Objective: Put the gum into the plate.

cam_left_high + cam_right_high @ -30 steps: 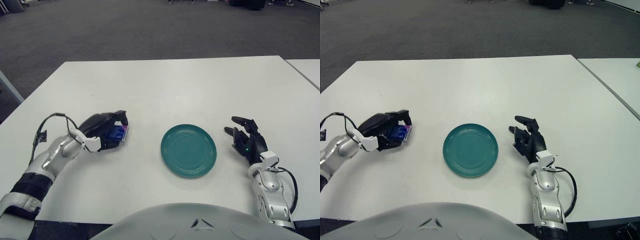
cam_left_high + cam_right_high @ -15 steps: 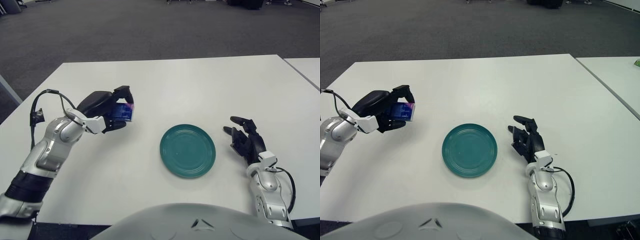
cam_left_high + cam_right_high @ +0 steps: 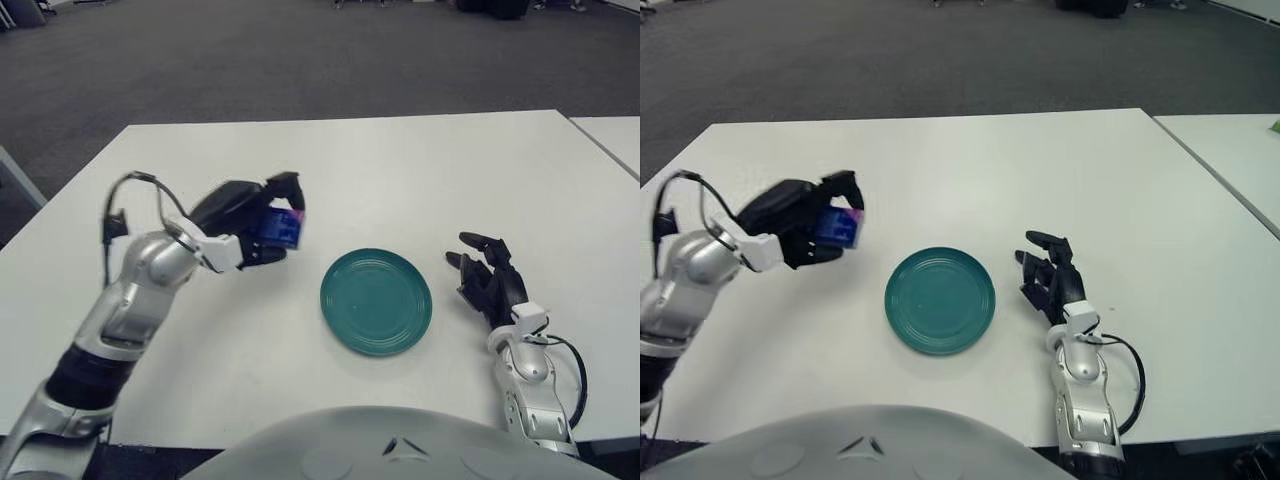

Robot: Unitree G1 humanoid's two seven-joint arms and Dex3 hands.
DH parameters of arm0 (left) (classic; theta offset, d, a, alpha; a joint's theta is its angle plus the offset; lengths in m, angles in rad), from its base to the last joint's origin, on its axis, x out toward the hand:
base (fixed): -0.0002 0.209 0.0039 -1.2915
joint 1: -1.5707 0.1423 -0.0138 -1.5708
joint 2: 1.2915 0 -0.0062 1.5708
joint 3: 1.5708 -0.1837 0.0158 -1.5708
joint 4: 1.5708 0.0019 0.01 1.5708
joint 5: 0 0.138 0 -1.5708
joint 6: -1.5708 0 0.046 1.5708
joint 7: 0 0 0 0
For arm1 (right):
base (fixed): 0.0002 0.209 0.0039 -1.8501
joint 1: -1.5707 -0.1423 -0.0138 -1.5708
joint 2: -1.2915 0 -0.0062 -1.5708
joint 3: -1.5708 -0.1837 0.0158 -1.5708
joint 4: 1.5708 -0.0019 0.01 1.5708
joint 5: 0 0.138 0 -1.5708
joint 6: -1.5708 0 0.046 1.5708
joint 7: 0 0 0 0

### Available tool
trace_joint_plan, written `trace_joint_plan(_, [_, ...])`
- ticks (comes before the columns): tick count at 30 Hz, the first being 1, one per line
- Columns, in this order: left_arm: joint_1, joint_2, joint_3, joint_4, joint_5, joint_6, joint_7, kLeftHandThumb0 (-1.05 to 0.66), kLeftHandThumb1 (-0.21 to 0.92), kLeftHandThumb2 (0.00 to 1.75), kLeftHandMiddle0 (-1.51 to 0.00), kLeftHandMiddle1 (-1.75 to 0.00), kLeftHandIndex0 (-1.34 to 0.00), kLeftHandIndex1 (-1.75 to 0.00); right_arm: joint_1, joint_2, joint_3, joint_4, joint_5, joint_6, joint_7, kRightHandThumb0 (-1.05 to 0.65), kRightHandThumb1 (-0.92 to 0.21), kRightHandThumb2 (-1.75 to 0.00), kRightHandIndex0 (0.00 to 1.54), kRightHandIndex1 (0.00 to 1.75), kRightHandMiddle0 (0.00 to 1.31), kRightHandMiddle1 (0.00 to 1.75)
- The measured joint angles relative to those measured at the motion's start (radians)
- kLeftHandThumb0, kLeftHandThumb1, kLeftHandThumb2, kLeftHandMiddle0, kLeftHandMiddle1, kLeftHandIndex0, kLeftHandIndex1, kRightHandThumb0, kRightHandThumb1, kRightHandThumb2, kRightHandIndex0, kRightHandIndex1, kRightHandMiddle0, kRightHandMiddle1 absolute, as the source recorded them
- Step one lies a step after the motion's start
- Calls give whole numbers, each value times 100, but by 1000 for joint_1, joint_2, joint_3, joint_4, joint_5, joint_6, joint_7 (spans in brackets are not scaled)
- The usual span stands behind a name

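Note:
A blue gum pack (image 3: 281, 228) with a pink edge is held above the white table (image 3: 380, 170), my left hand (image 3: 262, 222) shut on it. It hangs a little left of the round teal plate (image 3: 376, 301), which lies flat near the table's front middle with nothing on it. In the right eye view the gum pack (image 3: 838, 227) and the plate (image 3: 940, 300) show the same gap between them. My right hand (image 3: 487, 277) shows to the right of the plate, fingers spread, holding nothing.
A black cable (image 3: 135, 190) loops off my left forearm. A second white table (image 3: 1230, 160) stands at the far right, across a narrow gap. Dark carpet lies beyond the table's far edge.
My left hand has lifted the gum pack off the table and carried it rightward toward the plate. The right hand has stayed where it was.

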Motion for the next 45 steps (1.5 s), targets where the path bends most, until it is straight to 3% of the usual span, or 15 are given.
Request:
trace_joint_plan(11, [-58,-177,-172,212,158,-144,98,-46,34,129,-118,-175,-59,-175,-5,22,20,4,-3,-10,-7,-59,-92,-74,48,56,5,108])
trace_joint_plan(26, [-193,-328,-329,422,295,-208,149,-47,31,132,-114,-175,-61,-175,5,49,43,-5,-5,-17,-17,-55,-92,-74,46,58,1,106])
trace_joint_plan(35, [-209,-358,-385,486,348,-248,154,-47,32,131,-108,-175,-60,-175,16,63,58,-18,-21,-20,-40,-55,-92,-78,42,56,3,107])
trace_joint_plan(38, [-222,-346,-385,486,350,-250,144,-45,40,120,-95,-175,-54,-175,23,66,64,-23,-32,-17,-48,-57,-92,-80,40,55,4,107])
trace_joint_plan(43, [-249,-314,-385,480,350,-259,96,-45,44,109,-79,-175,-56,-167,28,74,71,-32,-43,-9,-61,-58,-92,-81,38,54,4,107])
trace_joint_plan(44, [-253,-308,-385,479,350,-260,89,-53,48,100,-68,-173,-46,-168,29,75,72,-33,-45,-8,-63,-58,-92,-82,38,54,4,106])
trace_joint_plan(45, [-257,-301,-385,478,351,-263,79,-65,56,81,-51,-171,-31,-170,30,76,74,-34,-46,-7,-66,-58,-92,-82,38,53,4,106])
